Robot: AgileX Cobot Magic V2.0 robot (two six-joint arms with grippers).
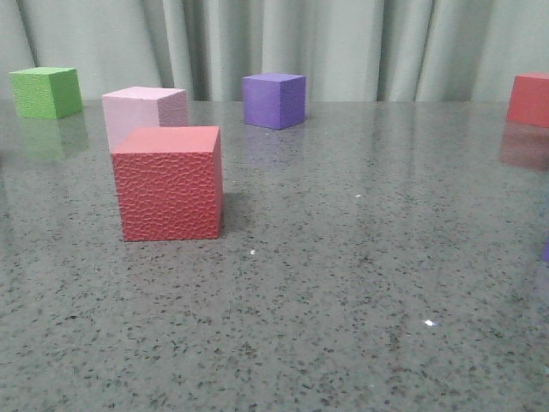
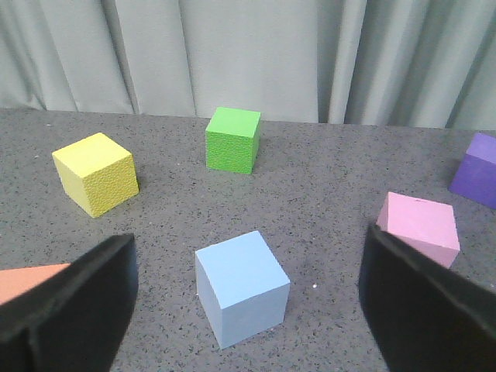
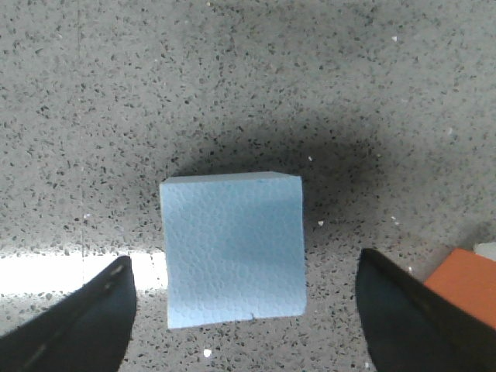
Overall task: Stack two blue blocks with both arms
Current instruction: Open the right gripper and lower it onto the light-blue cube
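In the left wrist view a pale blue block (image 2: 242, 287) rests on the speckled table, centred between the wide-apart fingers of my left gripper (image 2: 248, 310), which is open and touches nothing. In the right wrist view a second blue block (image 3: 232, 249) lies on the table straight below my right gripper (image 3: 244, 318). That gripper is open too, its dark fingers (image 3: 77, 322) standing clear on either side of the block. Neither blue block nor either gripper shows in the front view.
The front view shows a big red cube (image 1: 168, 183) with a pink cube (image 1: 144, 112) behind it, a green cube (image 1: 46, 92), a purple cube (image 1: 274, 99) and another red cube (image 1: 531, 99). A yellow cube (image 2: 95, 173) and an orange cube (image 3: 463, 287) lie near the grippers.
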